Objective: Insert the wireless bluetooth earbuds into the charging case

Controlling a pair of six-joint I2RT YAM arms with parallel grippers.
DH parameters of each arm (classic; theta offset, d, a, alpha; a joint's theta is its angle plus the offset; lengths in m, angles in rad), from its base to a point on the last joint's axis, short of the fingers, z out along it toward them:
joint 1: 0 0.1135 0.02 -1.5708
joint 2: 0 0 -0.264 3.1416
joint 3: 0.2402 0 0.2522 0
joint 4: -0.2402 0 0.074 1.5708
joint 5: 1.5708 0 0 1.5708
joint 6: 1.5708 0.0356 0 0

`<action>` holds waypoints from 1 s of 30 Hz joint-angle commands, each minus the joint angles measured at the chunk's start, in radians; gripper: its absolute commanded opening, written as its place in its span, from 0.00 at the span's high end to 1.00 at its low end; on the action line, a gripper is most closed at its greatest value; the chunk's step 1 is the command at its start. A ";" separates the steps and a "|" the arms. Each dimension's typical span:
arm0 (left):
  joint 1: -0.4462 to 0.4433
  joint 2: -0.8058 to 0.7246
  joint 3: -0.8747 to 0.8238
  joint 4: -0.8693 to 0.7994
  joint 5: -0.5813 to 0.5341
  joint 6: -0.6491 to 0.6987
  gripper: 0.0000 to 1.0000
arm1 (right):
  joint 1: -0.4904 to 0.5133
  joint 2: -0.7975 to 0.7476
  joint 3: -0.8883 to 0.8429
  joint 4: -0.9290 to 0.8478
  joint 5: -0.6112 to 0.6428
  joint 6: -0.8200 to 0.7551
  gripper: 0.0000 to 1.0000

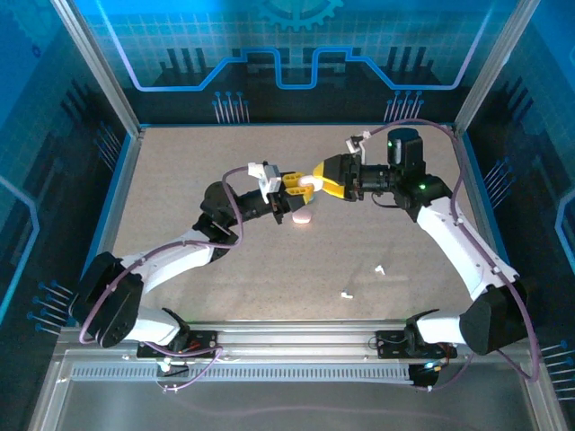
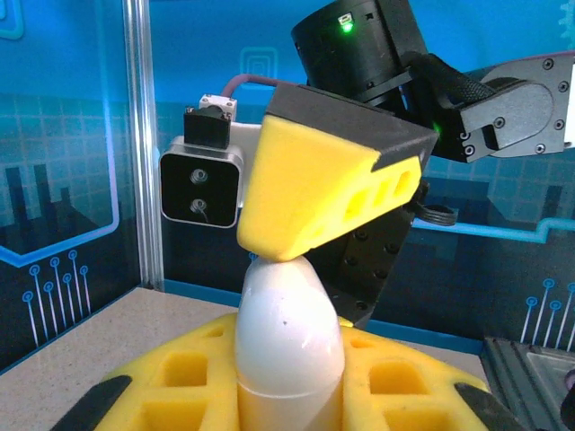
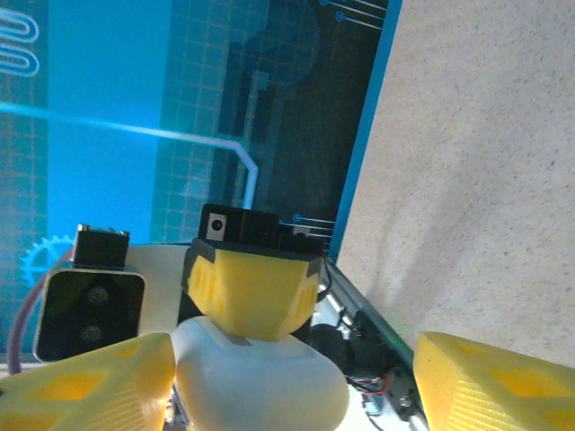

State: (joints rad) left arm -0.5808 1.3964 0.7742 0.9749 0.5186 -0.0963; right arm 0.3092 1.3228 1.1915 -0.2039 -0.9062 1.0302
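Counter (image 1: 180,197): speckled beige surface; the glossy white egg-shaped plastic charging case (image 1: 309,182) is held up above its middle, clear of it.
Left gripper (image 1: 296,183): reaches the white case from its left. The yellow foam fingers (image 2: 184,373) pinch the case's lower body from both sides.
Right gripper (image 1: 323,182): reaches the white case from its right. The yellow fingers (image 3: 490,382) are spread wide, with the case in the gap close to one of them; that finger rests against the case's narrow rounded end.
White case: a seam runs round it between the left fingers, below their tips.
Pale pink oval case (image 1: 302,216): lies on the counter just nearside of the white case.
Two tiny white plastic earbuds (image 1: 380,268) (image 1: 346,294): lie on the counter, near each other, well apart from the white case toward the near right.
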 commanded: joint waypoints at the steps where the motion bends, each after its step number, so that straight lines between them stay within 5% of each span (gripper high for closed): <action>1: -0.006 0.005 0.020 0.074 -0.026 0.036 0.78 | 0.031 0.012 -0.044 0.169 -0.031 0.202 0.30; 11: -0.008 0.010 0.018 0.039 -0.022 0.042 0.74 | 0.049 0.015 -0.104 0.320 0.008 0.350 0.49; 21: -0.007 0.021 0.024 -0.027 -0.032 0.060 0.64 | 0.048 -0.011 -0.119 0.364 0.029 0.402 0.55; 30: -0.007 0.021 0.033 -0.021 -0.040 0.046 0.71 | 0.050 -0.013 -0.131 0.364 0.034 0.397 0.54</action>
State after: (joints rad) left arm -0.5808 1.4086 0.7753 0.9390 0.4850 -0.0528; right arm 0.3470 1.3327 1.0660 0.1352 -0.8795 1.4223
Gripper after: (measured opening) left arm 0.299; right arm 0.457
